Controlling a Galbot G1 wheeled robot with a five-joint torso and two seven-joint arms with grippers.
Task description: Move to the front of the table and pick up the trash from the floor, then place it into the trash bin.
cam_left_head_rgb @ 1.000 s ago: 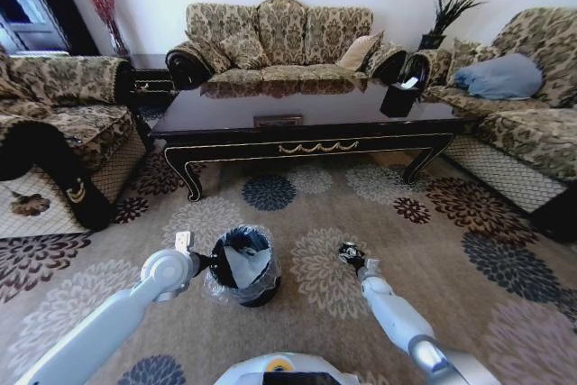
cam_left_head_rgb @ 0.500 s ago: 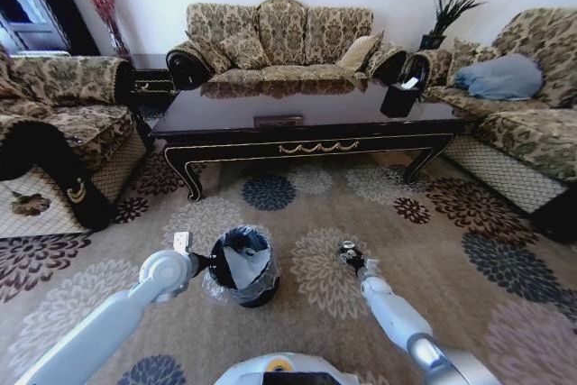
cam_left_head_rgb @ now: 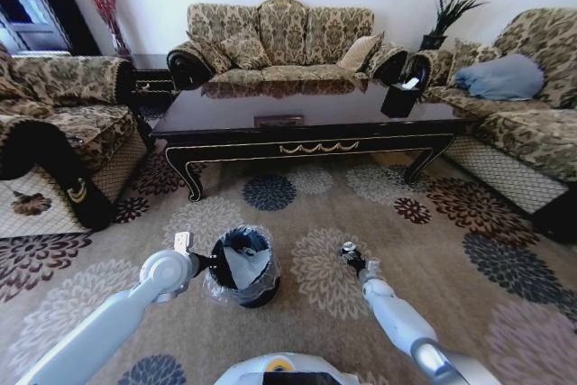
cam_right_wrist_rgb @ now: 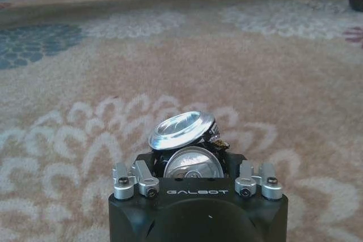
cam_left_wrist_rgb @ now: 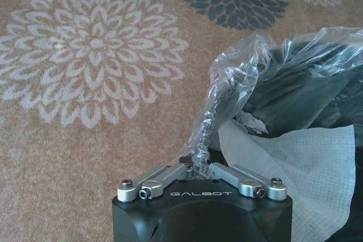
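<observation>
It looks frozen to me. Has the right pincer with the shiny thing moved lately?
Barely. The right pincer has slid slightly toward the robot across the pale carpet flower, away from the table.

Glossy dark wood table (cam_left_head_rgb: 297,110), shiny metal trash (cam_right_wrist_rgb: 182,130), crinkled clear plastic bin liner (cam_left_wrist_rgb: 238,77).

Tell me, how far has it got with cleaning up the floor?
Partway. White paper already lies in the bin, and the robot stands before the table. In hand: the right gripper is shut on a crushed silver can, low over the carpet beside the bin; the left gripper pinches the bin's liner. Left: dropping the can in.
</observation>
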